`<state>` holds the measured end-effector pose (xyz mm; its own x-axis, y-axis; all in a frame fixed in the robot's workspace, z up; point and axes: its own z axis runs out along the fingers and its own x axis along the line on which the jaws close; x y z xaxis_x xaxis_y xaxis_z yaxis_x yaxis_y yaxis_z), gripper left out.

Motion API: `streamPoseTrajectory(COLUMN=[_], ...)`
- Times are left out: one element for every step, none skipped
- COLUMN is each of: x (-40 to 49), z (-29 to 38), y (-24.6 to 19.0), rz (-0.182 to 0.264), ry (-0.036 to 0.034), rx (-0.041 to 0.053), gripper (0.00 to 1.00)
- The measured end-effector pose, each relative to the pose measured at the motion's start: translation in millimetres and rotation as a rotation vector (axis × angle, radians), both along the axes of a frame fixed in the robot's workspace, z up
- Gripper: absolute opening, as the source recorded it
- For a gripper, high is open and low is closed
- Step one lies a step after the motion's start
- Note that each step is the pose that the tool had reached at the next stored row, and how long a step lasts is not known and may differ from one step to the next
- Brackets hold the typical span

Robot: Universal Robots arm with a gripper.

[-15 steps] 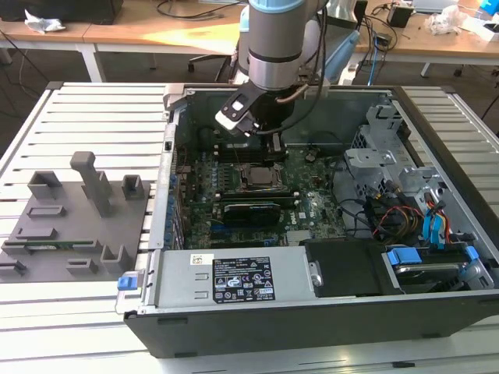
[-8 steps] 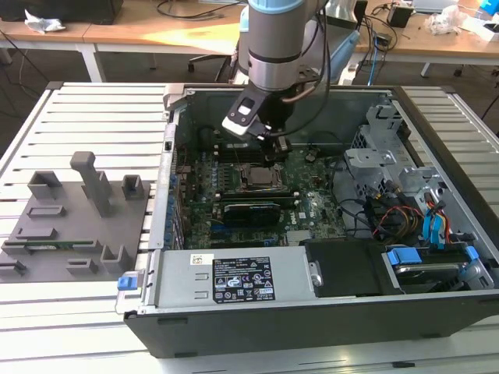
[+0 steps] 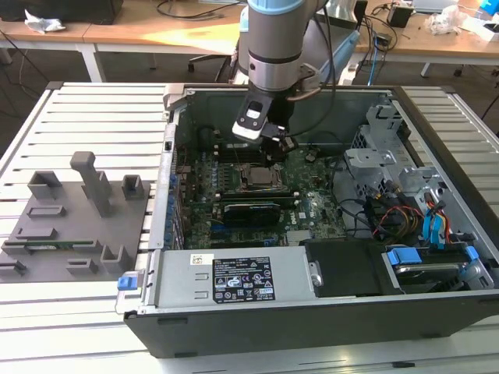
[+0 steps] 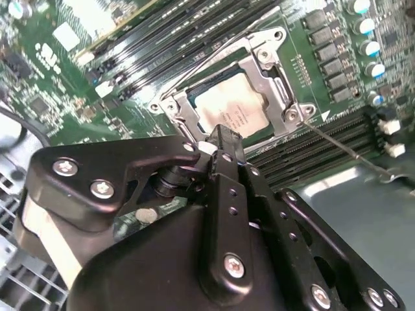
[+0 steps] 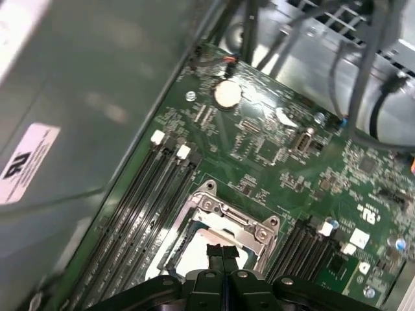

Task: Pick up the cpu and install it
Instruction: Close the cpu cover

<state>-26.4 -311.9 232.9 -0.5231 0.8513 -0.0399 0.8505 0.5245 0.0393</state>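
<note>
Black metal gripper (image 4: 224,135) sat closest to you, its fingers (image 4: 231,146) pressed together, holding nothing. Right under their tips you had the small square silvery-topped cpu (image 4: 230,107), lying flat inside the steel socket frame (image 4: 280,83) on the green motherboard (image 4: 58,103).

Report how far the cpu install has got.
Done, by the look of it: the cpu already lies flat inside the socket frame on the motherboard. In hand: nothing. The hand has its fingers together over the chip's edge with nothing visible between them; contact cannot be told. Left: whether the chip is fully seated and the frame latched cannot be judged from these views.
</note>
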Motion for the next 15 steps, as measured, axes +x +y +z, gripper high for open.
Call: streamPoseTrajectory(x=[0.0,0.0,0.0,0.0,0.0,0.1,0.0,0.0,0.0,0.0,0.0,-0.1,-0.1,0.0,0.0], z=[0.0,0.0,0.0,0.0,-0.1,-0.1,-0.1,-0.1,-0.2,-0.1,-0.2,-0.2,-0.2,-0.3,-0.3], y=[0.0,0.0,0.0,0.0,0.0,0.0,0.0,0.0,0.0,0.0,0.0,0.0,0.0,0.0,0.0], rz=[0.018,0.039,0.068,0.088,0.105,0.124,0.143,0.160,0.180,0.200,0.219,0.245,0.263,0.290,0.308], ry=[0.0000,0.0000,0.0001,0.0001,0.0001,0.0001,0.0001,0.0001,0.0001,0.0000,0.0000,-0.0001,-0.0001,-0.0002,-0.0002], rx=[-0.0005,-0.0012,-0.0024,-0.0035,-0.0045,-0.0056,-0.0066,-0.0074,-0.0082,-0.0089,-0.0093,-0.0098,-0.0101,-0.0107,-0.0110], gripper=[0.11,0.11,0.11,0.11,0.11,0.11,0.11,0.11,0.11,0.11,0.11,0.11,0.11,0.11,0.11])
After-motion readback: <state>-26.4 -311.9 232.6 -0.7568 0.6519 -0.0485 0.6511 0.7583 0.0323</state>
